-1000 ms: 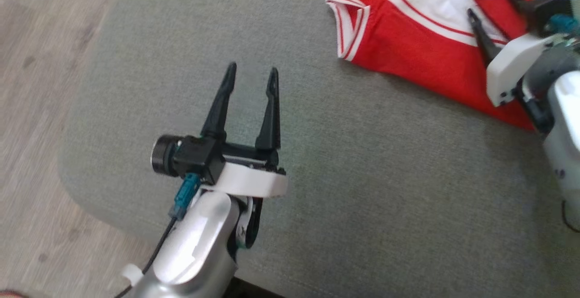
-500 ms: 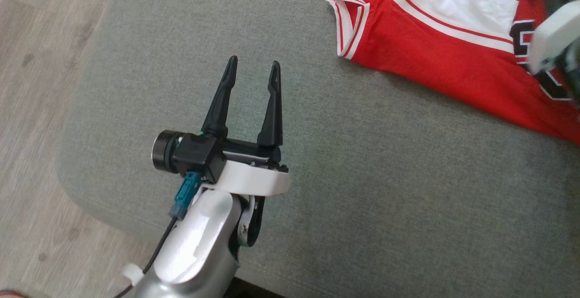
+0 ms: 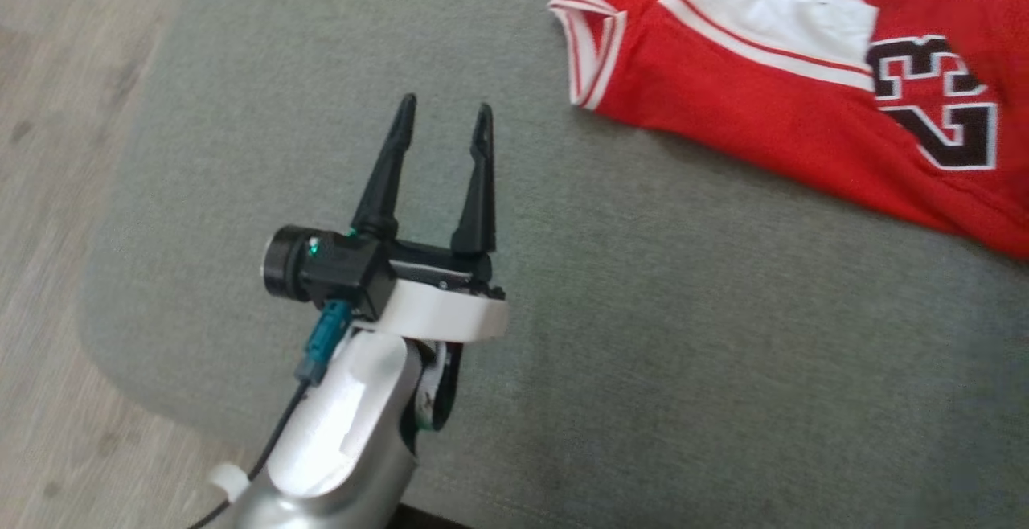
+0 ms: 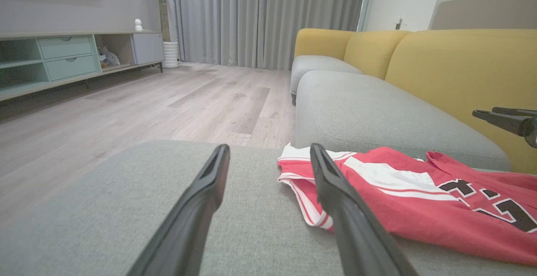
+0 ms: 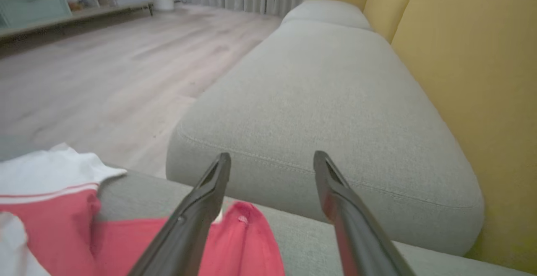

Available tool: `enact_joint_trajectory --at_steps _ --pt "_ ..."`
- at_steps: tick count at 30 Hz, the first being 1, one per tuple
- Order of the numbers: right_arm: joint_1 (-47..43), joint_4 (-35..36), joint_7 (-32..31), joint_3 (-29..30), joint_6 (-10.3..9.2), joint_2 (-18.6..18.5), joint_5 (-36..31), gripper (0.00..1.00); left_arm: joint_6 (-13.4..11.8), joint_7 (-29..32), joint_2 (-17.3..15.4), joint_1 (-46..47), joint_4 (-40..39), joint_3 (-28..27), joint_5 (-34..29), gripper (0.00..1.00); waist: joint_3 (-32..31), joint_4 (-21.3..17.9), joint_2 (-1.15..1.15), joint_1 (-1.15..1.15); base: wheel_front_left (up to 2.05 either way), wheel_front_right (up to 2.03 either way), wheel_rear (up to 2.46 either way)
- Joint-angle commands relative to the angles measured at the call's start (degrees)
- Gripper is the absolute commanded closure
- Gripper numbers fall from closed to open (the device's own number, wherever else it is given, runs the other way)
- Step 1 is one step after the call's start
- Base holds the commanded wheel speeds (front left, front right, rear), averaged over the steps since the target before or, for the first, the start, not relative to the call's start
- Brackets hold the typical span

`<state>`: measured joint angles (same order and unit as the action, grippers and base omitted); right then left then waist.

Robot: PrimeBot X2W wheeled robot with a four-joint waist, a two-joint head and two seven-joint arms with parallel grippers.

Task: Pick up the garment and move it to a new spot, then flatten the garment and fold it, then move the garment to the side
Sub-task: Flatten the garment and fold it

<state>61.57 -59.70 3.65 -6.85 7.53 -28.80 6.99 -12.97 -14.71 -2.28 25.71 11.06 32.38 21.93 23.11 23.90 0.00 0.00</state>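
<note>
Garment (image 3: 764,119) on grey cushion (image 3: 683,336); yellow backrest (image 4: 453,70) behind, wooden floor (image 3: 48,191) beside

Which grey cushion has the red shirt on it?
The nearest grey cushion, the one beneath the left gripper. The red shirt lies spread on it; the other two grey cushions sit farther back, along the yellow backrests.

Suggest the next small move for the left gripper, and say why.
Probably ease the left gripper forward and right toward the red, white-trimmed fabric jersey: its jaws stand open over the grey fabric sofa cushion, apart from the rumpled jersey.
</note>
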Motion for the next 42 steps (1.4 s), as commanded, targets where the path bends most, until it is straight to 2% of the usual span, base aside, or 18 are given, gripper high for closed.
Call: enact_joint_trajectory --at_steps 1,4,9,12,16,22,25,28,33,39,42 --pt "0.2 1.6 2.8 0.1 -0.04 3.1 0.8 0.00 0.4 -0.3 -0.6 2.1 -1.2 -3.0 -0.8 0.00 -1.7 -2.2 0.00 0.00 0.00 0.00 0.00" --pt "-1.6 3.0 7.2 0.0 -0.04 6.9 3.9 0.00 1.5 -0.3 -0.6 1.8 -0.6 -5.3 -0.7 0.00 -3.4 -5.4 0.00 0.00 0.00 0.00 0.00" --pt "-8.0 9.3 10.7 -1.1 -0.04 10.7 8.8 0.00 3.6 -0.3 -0.9 1.2 2.2 -8.6 -1.9 0.00 -7.1 -10.9 0.00 0.00 0.00 0.00 0.00" --pt "-14.4 15.7 11.2 -2.1 -0.04 11.9 8.9 0.00 4.4 -0.3 -1.0 0.2 3.0 -10.5 -2.7 0.00 -9.3 -14.1 0.00 0.00 0.00 0.00 0.00" --pt "-25.1 26.4 11.3 0.9 -0.04 14.7 8.9 0.00 5.3 -0.3 -1.1 -1.5 3.5 -12.6 -3.6 0.00 -11.1 -17.6 0.00 0.00 0.00 0.00 0.00" --pt "-41.9 40.8 11.3 5.7 -0.04 21.2 5.8 0.00 6.6 -0.3 -1.3 -3.3 4.5 -14.6 -4.9 0.00 -12.0 -21.5 0.00 0.00 0.00 0.00 0.00" --pt "-47.5 44.9 11.3 6.9 -0.04 23.7 5.4 0.00 7.3 -0.3 -1.8 -3.3 5.7 -15.3 -5.6 0.00 -11.7 -23.2 0.00 0.00 0.00 0.00 0.00" --pt "-49.4 46.7 11.3 6.9 -0.04 24.7 5.5 0.00 7.6 -0.3 -2.4 -2.8 6.6 -15.6 -6.1 0.00 -11.1 -24.3 0.00 0.00 0.00 0.00 0.00" --pt "-49.3 50.2 11.0 5.0 -0.04 25.8 6.2 0.00 10.8 1.5 -6.7 3.8 10.1 -14.5 -8.5 0.00 -7.3 -27.7 0.00 0.00 0.00 0.00 0.00" --pt "-47.0 51.9 11.0 3.7 -0.04 25.9 8.5 0.00 16.7 10.8 -13.6 18.0 15.4 -11.5 -12.5 0.00 -2.7 -30.2 0.00 0.00 0.00 0.00 0.00" --pt "-46.2 52.2 11.2 2.5 -0.04 25.9 9.7 0.00 19.3 16.4 -16.2 24.6 19.3 -9.2 -12.7 0.00 -1.0 -31.7 0.00 0.00 0.00 0.00 0.00"
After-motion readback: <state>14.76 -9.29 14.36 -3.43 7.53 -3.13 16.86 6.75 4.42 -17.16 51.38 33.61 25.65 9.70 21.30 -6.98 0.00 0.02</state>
